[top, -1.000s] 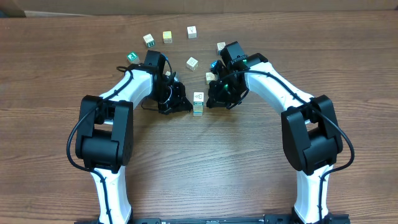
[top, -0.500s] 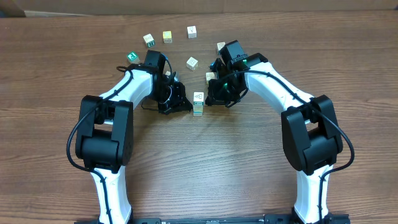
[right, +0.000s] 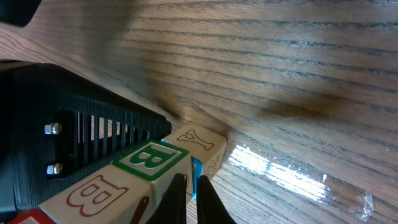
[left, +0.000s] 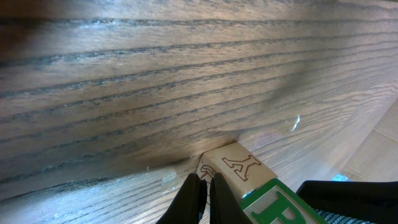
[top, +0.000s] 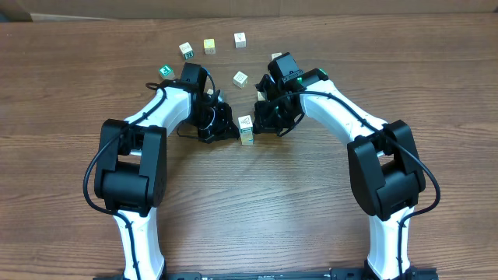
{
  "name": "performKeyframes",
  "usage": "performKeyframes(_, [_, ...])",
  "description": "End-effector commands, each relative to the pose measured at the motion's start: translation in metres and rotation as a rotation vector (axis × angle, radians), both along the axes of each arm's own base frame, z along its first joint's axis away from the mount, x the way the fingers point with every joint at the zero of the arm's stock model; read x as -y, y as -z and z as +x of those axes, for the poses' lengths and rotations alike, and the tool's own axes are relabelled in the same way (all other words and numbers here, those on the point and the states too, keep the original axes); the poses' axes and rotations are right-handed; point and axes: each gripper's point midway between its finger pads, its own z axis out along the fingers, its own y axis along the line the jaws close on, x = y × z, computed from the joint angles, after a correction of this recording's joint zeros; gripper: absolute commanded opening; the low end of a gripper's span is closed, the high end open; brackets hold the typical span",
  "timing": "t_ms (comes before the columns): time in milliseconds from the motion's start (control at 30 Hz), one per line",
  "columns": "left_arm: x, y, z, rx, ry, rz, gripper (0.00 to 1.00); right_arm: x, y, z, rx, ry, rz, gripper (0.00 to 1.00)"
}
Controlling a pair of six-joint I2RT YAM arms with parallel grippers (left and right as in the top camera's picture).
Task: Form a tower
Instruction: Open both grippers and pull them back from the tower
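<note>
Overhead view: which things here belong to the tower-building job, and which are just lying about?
In the job:
- tower
- left gripper and right gripper, both shut, tips close beside it

Lying about, for now, on the table:
- yellow-faced cube
- green-faced cube
- pale cube

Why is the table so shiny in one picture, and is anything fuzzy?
Right wrist view: glare makes a white streak on the table beside the tower. Left wrist view: the wood at the top edge is blurred and shadowed. Overhead view: sharp, evenly lit.
</note>
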Motion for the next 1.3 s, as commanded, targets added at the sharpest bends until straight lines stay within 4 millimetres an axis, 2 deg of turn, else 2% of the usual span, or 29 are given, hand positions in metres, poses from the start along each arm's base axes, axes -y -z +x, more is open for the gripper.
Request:
performKeyframes(0, [0.002,0.006,-0.005,-0.012,0.020,-0.010,0.04,0.003,0.008,-0.001,-0.005,0.000,-0.021,0.04])
performKeyframes(400, [-0.004,0.005,-0.001,-0.009,0.002,-0.011,0.04,0.015,0.013,0.000,-0.003,0.029,-0.094,0.04])
performKeyframes(567, [-0.019,0.000,0.012,0.010,-0.033,0.009,0.04,0.019,0.015,0.003,0.004,0.051,-0.122,0.04])
performKeyframes(733, [-0.045,-0.007,0.022,0.044,-0.037,0.183,0.04,0.024,0.006,0.011,0.029,0.061,-0.161,0.04])
performKeyframes(900, [-0.063,-0.029,0.033,0.079,-0.032,0.301,0.04,0.033,-0.025,0.030,0.093,0.085,-0.237,0.06])
performKeyframes(1067, [-0.078,-0.043,0.040,0.102,-0.023,0.395,0.04,0.049,-0.074,0.051,0.184,0.146,-0.336,0.20])
performKeyframes(1167, [-0.087,-0.042,0.039,0.098,-0.025,0.443,0.04,0.053,-0.112,0.061,0.246,0.167,-0.349,0.43])
performKeyframes(1233, [-0.094,-0.041,0.038,0.091,-0.028,0.476,0.06,0.052,-0.133,0.062,0.271,0.171,-0.337,0.53])
performKeyframes(1267, [-0.101,-0.040,0.038,0.090,-0.032,0.504,0.14,0.050,-0.142,0.060,0.279,0.168,-0.333,0.63])
